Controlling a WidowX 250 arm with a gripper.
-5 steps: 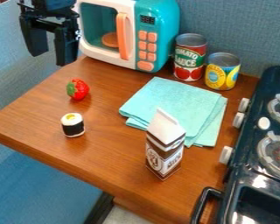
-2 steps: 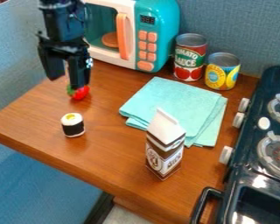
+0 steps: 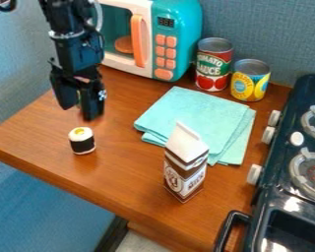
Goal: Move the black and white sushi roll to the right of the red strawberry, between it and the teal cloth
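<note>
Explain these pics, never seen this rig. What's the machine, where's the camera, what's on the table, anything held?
The machine is a black robot arm ending in a two-part gripper, which hangs low over the left part of the table. The camera is fixed and looks down at a slant.

Nearest in front of the gripper stands a sushi roll. A folded cloth lies mid-table, with a carton upright at its near edge. Along the back are a toy microwave, a red can and a yellow can. A stove is at the right.

Whether the gripper holds anything, I can't tell from this angle.
</note>
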